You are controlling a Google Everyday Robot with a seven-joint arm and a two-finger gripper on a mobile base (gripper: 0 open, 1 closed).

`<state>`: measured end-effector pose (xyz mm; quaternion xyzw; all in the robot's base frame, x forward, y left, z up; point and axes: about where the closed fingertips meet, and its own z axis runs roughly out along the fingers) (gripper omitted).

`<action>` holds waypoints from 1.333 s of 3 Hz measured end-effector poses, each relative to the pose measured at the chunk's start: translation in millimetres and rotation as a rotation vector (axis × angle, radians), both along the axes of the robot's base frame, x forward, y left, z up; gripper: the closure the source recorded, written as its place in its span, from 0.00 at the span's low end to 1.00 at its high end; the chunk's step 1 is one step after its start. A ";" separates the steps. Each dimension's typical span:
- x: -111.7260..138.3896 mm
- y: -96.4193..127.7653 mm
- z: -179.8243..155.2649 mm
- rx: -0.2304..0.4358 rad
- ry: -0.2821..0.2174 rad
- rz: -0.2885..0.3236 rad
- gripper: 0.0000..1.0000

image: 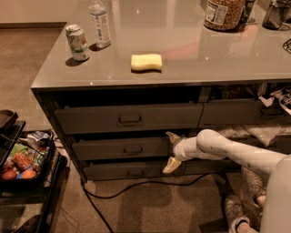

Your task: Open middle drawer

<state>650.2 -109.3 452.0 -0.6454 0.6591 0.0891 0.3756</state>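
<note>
Three grey drawers sit stacked under the left part of the worktop [213,54], and the middle drawer [104,149] is the one between the taller top drawer [91,119] and the low bottom drawer [109,171]. We see its small dark bar handle [132,149] at the centre of its flat front. We cannot tell whether the front stands out at all from the cabinet.

The gripper [172,151] is at the right end of the middle drawer, well to the right of the handle. Its two pale fingers are spread apart, one above the other. The upper fingertip [173,136] lies at the drawer's top edge and the lower one reaches down over the front of the bottom drawer. We see nothing held between them. The white arm [236,152] comes in low from the right, across the front of the cabinet.

On the worktop we see a soda can [78,42] and a clear bottle [100,22] near the left rear, a yellow sponge [146,62] near the front edge above the drawers, and a large jar [223,13] at the back right. A dark cable [136,185] trails over the floor below the drawers, and a black cart [50,182] with packets stands at the left.
</note>
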 end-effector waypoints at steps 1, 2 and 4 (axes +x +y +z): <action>0.5 3.0 -3.8 0.004 -0.004 0.020 0.00; 13.7 19.6 -9.2 -0.002 -0.023 0.093 0.00; 43.5 49.8 -18.0 -0.006 -0.089 0.174 0.00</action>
